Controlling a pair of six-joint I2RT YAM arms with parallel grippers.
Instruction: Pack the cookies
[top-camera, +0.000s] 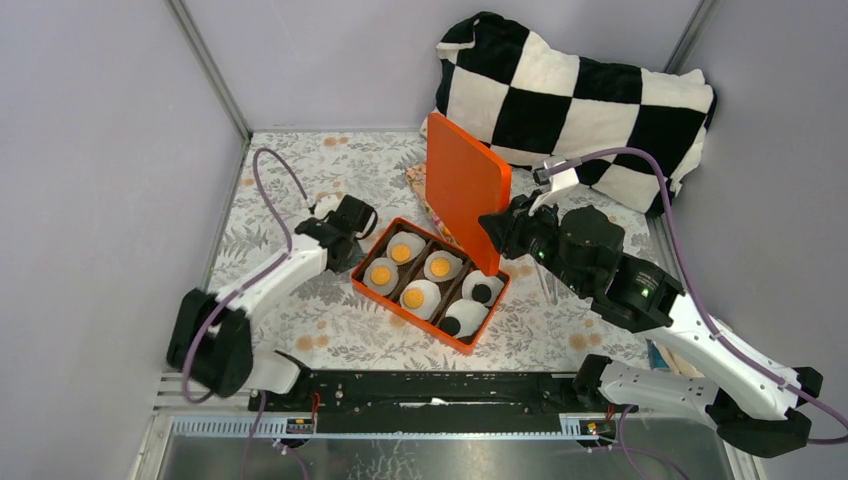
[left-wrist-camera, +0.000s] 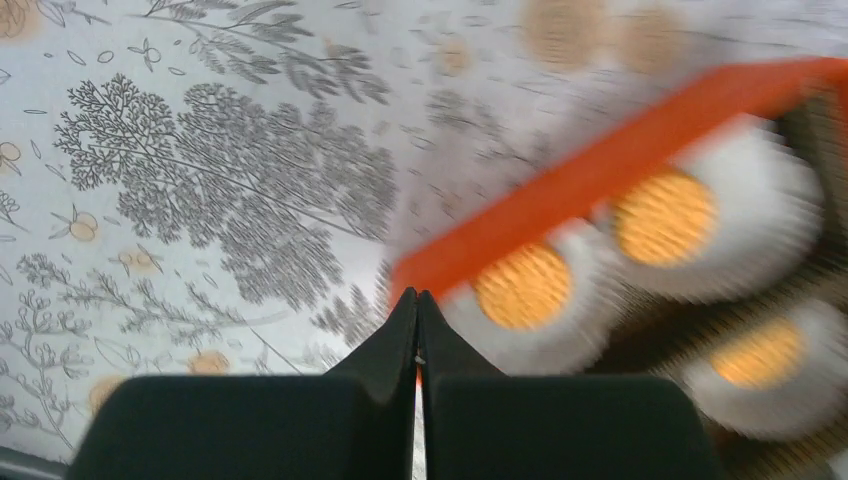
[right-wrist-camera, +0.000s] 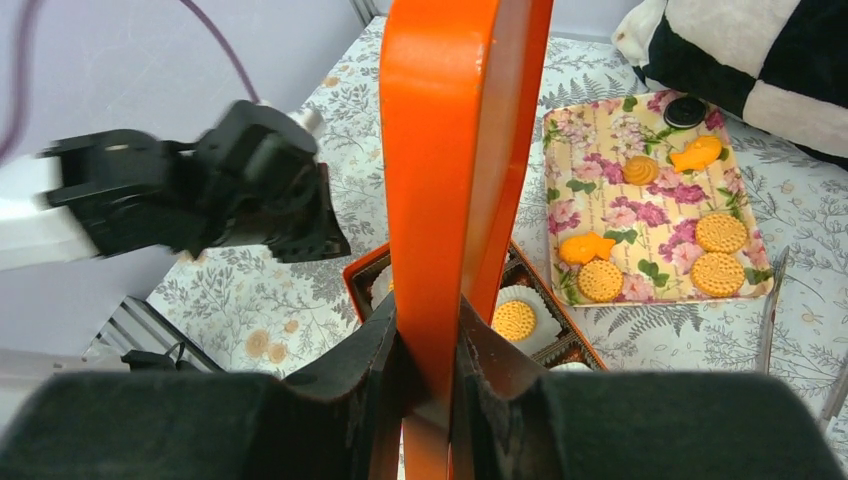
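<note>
Lid (top-camera: 465, 190) upright in right hand (right-wrist-camera: 430, 350) — cookies (top-camera: 412, 297) in open box (top-camera: 415, 325)

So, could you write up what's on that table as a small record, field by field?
box: orange, open, six paper cups inside
packed cookies: one per cup, four orange-tan, two black
lid: orange, held upright beside the box
right end effector: shut on the lid's edge
left end effector: shut, empty, by the box's rim
tray: floral, behind the lid, several cookies on it
pillow: black-and-white checked, at the back
</note>
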